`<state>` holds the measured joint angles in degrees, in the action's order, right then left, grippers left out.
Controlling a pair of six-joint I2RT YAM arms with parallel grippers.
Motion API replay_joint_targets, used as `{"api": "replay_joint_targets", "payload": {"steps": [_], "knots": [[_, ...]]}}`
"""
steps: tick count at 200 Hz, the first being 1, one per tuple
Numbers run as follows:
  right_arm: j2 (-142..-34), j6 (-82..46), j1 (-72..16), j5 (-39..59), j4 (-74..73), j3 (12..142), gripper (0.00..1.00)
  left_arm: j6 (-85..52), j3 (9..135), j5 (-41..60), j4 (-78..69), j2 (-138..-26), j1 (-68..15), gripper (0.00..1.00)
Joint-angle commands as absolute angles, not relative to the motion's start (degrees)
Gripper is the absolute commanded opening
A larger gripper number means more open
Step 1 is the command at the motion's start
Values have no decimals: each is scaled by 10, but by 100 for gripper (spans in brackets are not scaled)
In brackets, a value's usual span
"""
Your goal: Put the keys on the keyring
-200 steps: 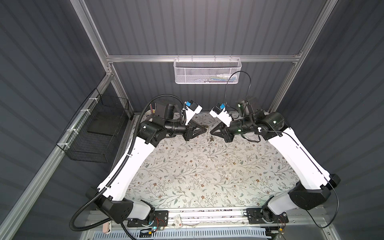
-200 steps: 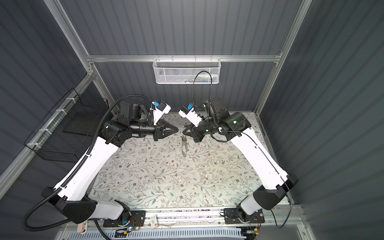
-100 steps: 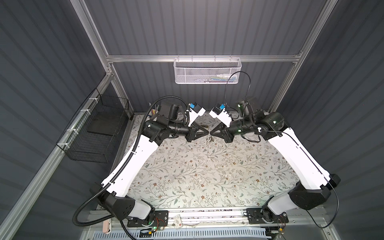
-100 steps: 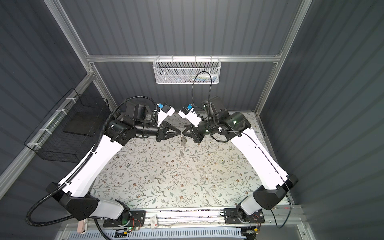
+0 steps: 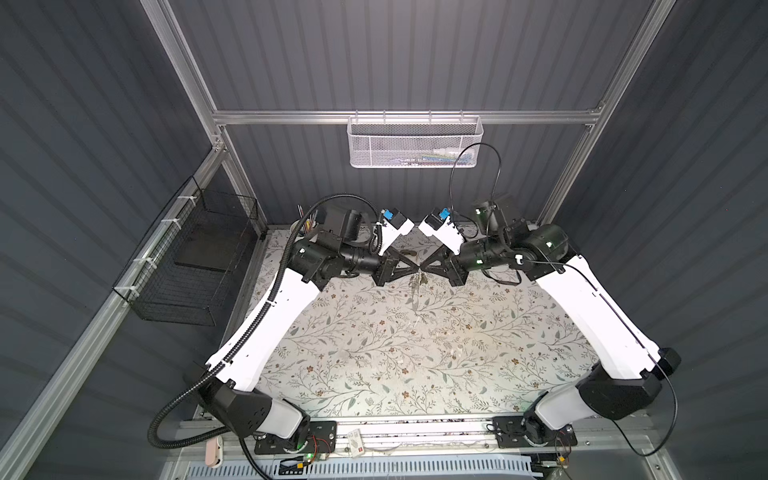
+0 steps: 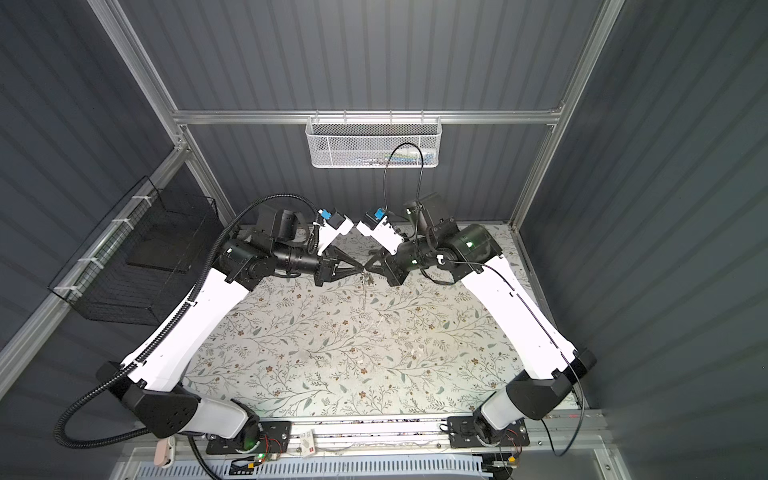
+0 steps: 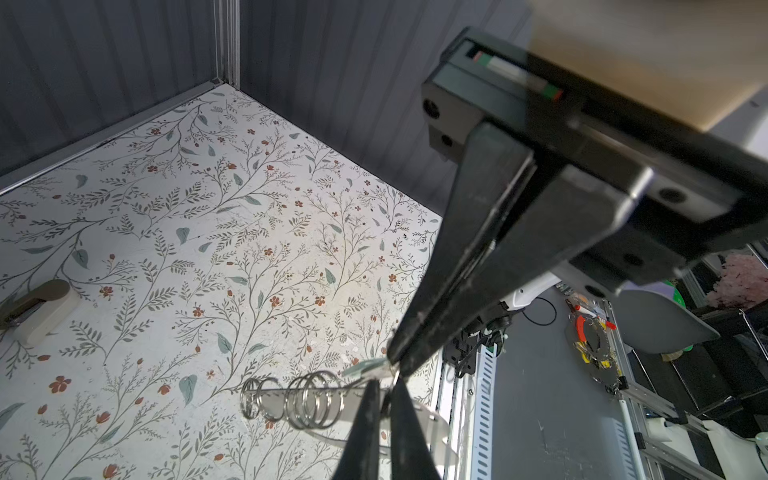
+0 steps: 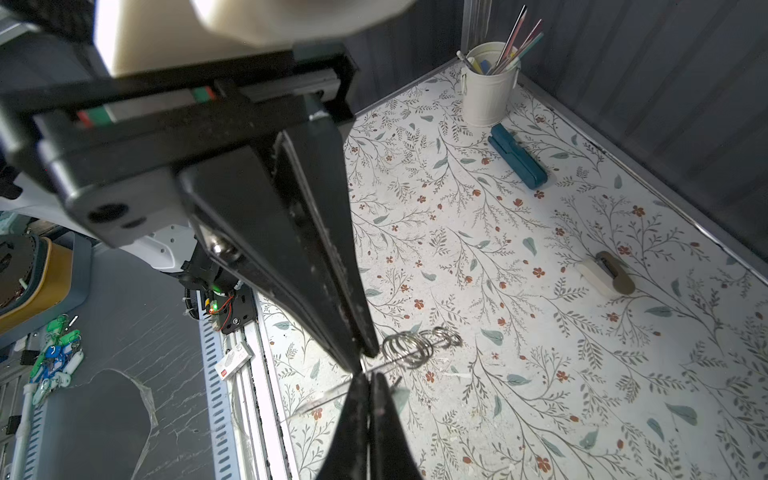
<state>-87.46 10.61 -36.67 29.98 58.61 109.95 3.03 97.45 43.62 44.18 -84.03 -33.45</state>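
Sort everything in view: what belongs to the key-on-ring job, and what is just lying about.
Belongs to the job:
- keyring, held in the right tool

Just lying about:
- white pen pot
- teal case
- tan-and-white lump

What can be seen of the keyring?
The keyring is a flat grey fob, nearly edge-on, with several silver wire rings threaded along its edge. It is held off the mat, one end pinched in the shut right gripper. The left gripper, almost shut, is closing on the keyring right beside that end.
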Motion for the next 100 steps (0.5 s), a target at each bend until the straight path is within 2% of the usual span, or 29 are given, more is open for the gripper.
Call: {"api": "replay_joint_targets", "payload": {"steps": [1,24,70,78,85,100], "knots": [[-879,113,-374,315,585,1113,5,31,986,450,437,-846,-340,8],[-879,113,-374,314,585,1111,5,23,979,451,420,-841,-341,0],[-865,85,-363,296,558,1095,14,-3,945,436,356,-819,-341,0],[-854,69,-353,306,537,1080,18,-11,935,432,339,-814,-341,0],[-842,50,-342,316,510,1063,26,-18,928,428,323,-809,-341,0],[-805,1,-315,348,443,1017,28,-35,912,424,286,-799,-341,0]]}}
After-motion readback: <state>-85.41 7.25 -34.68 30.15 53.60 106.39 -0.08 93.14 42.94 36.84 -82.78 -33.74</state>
